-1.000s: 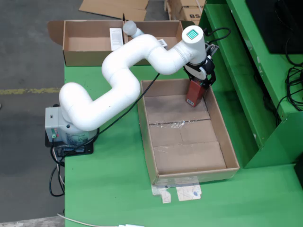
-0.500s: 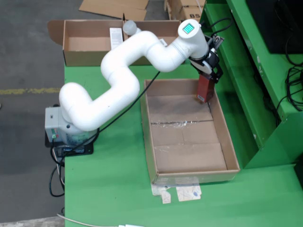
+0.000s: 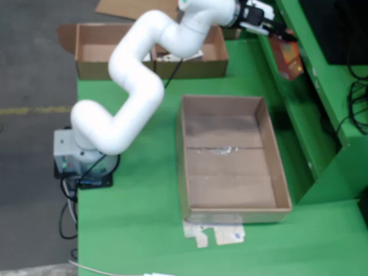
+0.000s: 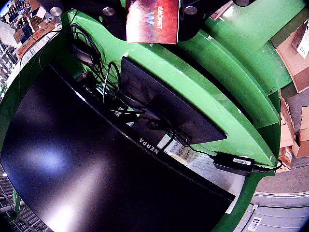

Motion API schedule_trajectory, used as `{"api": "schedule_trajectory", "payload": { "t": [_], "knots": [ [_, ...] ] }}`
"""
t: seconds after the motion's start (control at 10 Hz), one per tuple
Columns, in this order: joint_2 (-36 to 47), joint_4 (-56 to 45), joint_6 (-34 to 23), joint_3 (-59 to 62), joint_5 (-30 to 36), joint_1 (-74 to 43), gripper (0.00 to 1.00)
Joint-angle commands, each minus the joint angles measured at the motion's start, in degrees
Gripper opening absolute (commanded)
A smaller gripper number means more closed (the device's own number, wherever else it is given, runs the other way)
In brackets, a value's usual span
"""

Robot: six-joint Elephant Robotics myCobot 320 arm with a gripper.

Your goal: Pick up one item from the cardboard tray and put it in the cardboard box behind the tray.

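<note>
You can see in the fixed view that the white arm (image 3: 138, 75) is stretched up toward the far right corner of the green bench (image 3: 132, 230), with its gripper (image 3: 275, 33) pinching a red box (image 3: 287, 56) that hangs in the air, tilted, over the green shelf rail (image 3: 299, 109) that runs along the bench's right edge, well apart from both cartons. The cardboard tray (image 3: 183, 172) sits near the bench's right edge and front half, and its floor shows only bare cardboard and strips of clear tape; scraps of paper (image 3: 215, 234) lie just beside its front wall. The cardboard box (image 3: 86, 68) rests along the bench's far edge, behind the tray, partly hidden by the arm, and you can make out a few pale items inside it, too blurred to name. The arm's grey base (image 3: 72, 155) is at the bench's left edge with black cables (image 3: 66, 215) trailing off it. In the gripper-mounted view the red box (image 4: 152, 21) fills the top of the picture between the jaws, white lettering on its face, and below it you look down on a black monitor (image 4: 87, 164), its stand (image 4: 164, 108) and a power brick (image 4: 232, 161) on the green frame (image 4: 227, 116)
</note>
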Motion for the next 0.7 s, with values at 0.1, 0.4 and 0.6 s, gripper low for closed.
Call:
{"api": "schedule_trajectory", "payload": {
  "t": [0.1, 0.4, 0.6],
  "knots": [
    [5.26, 0.76, -7.62, 1.66, -2.16, 16.77, 0.0],
    [0.24, 0.77, -12.33, 1.66, -2.17, 26.28, 0.0],
    [-0.44, 0.77, -9.33, 1.66, -2.16, 27.57, 0.0]
  ]
}}
